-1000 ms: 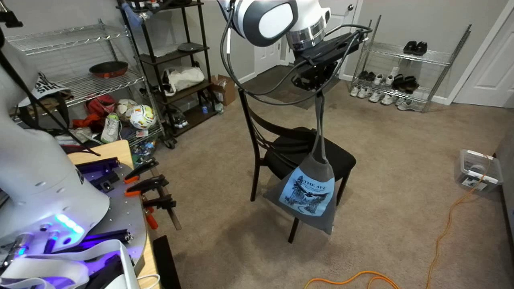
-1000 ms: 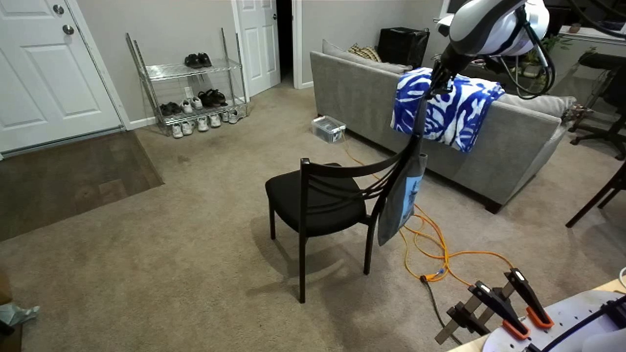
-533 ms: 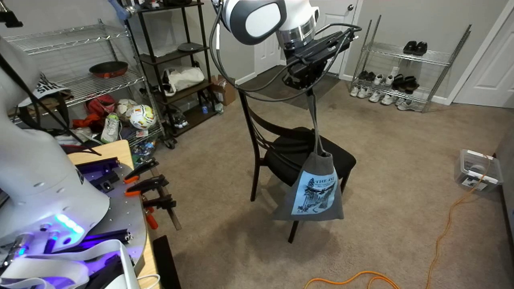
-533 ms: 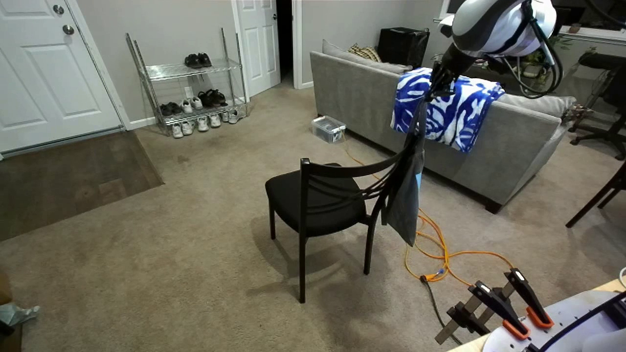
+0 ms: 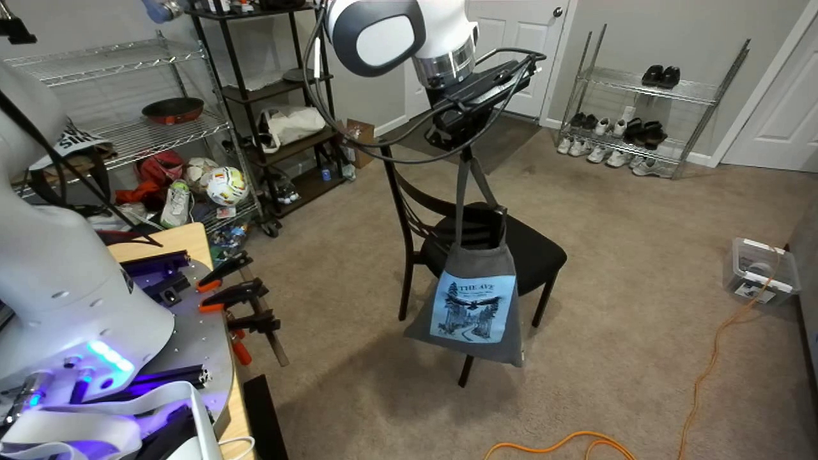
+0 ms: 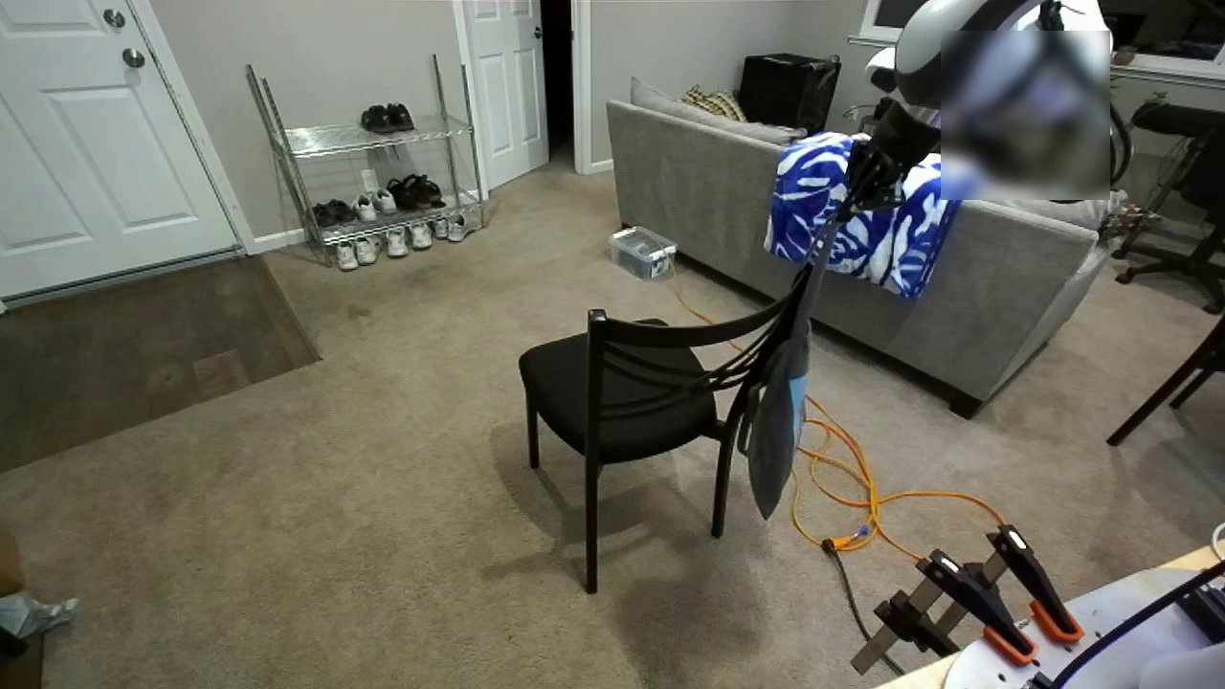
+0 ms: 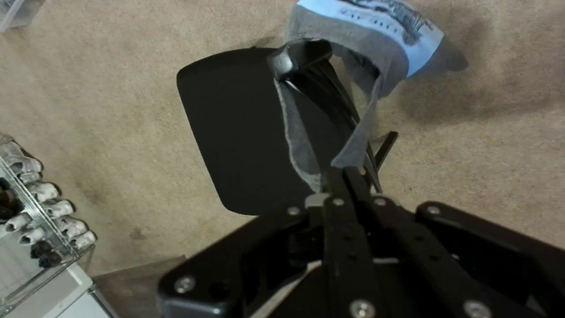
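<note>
Two lengths of grey strap (image 7: pixel 359 137) meet at the pincer (image 7: pixel 344 173), nearest to us in the wrist view; we see its jaws pressed together, closed on the strap. Just below hangs the bag (image 5: pixel 473 306), its base slightly slanted in an exterior view, with a light-blue print (image 5: pixel 470 322) reading "THE AVE" facing that camera.

Right beside the bag stands a black chair (image 5: pixel 533 249). Looking down from the wrist, we see the top of one back post (image 7: pixel 309 51) between the two lengths, so that the loop appears to go around it; one length seems to touch the post, though we cannot be sure. The bag's body hangs on the outer side of that post.

Above the pincer we have the white arm (image 5: pixel 386 41), cut off by the top edge in both exterior views. On the carpet (image 5: pixel 639 287) near the chair we find an orange cord (image 6: pixel 875 498) in loose loops. Black clamps (image 5: pixel 233 294) sit at the edge of the surface (image 5: pixel 182 238), where the arm's base (image 5: pixel 70 287) stands, lit blue.

Farther out we see a grey couch (image 6: pixel 708 172), a blue-and-white blanket (image 6: pixel 799 225) draped over its back, and a clear box (image 6: pixel 641 253) on the carpet beside it. Farthest, we make out the shoe rack (image 6: pixel 330 143), black shoes (image 6: pixel 387 119) on top and more pairs below, near a white door (image 6: pixel 110 163).
</note>
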